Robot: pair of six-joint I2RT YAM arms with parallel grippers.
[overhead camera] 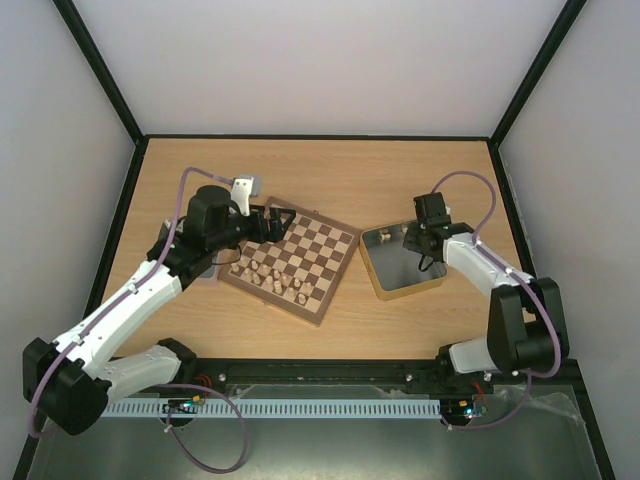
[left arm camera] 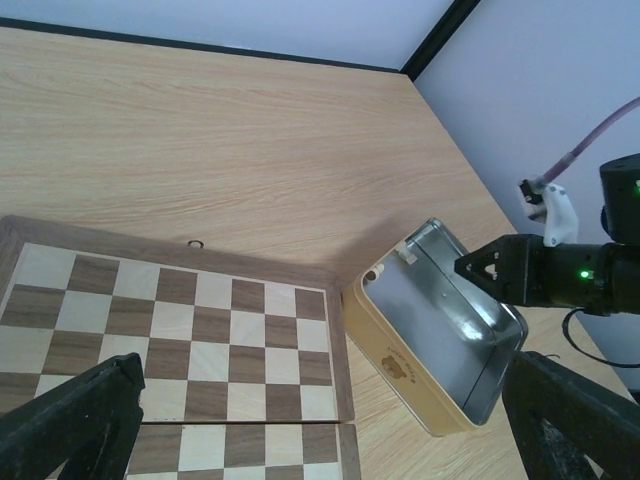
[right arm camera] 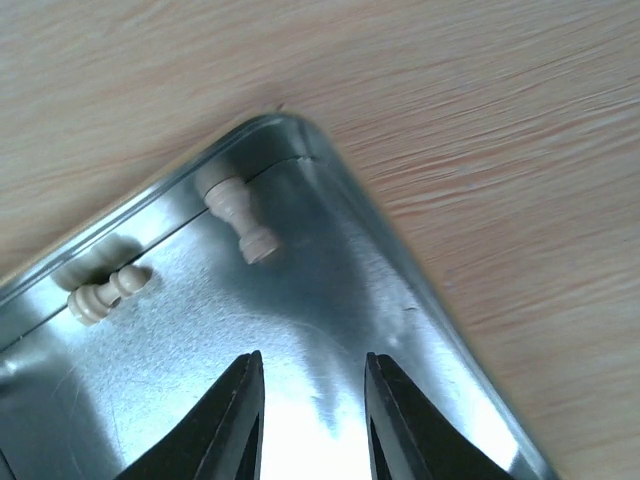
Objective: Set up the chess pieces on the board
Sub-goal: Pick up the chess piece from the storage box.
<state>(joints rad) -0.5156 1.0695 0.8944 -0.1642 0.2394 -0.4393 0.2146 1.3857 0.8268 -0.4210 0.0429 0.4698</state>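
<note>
The chessboard (overhead camera: 318, 252) lies in the middle of the table, turned at an angle. Several pale chess pieces (overhead camera: 266, 275) stand on its near-left side. My left gripper (overhead camera: 276, 220) hovers over the board's far-left corner, open wide and empty. In the left wrist view its gripper (left arm camera: 325, 365) frames bare squares of the board (left arm camera: 180, 320). My right gripper (overhead camera: 415, 240) is inside the gold tin (overhead camera: 432, 282), open and empty. In the right wrist view the gripper (right arm camera: 312, 378) points at two pale pieces lying in the tin's corner, one (right arm camera: 238, 212) ahead and one (right arm camera: 104, 293) to the left.
The gold tin (left arm camera: 400, 360) sits just right of the board, its rim close to the board's edge. The right arm's gripper (left arm camera: 520, 272) shows over the tin in the left wrist view. Black frame rails and white walls close in the table.
</note>
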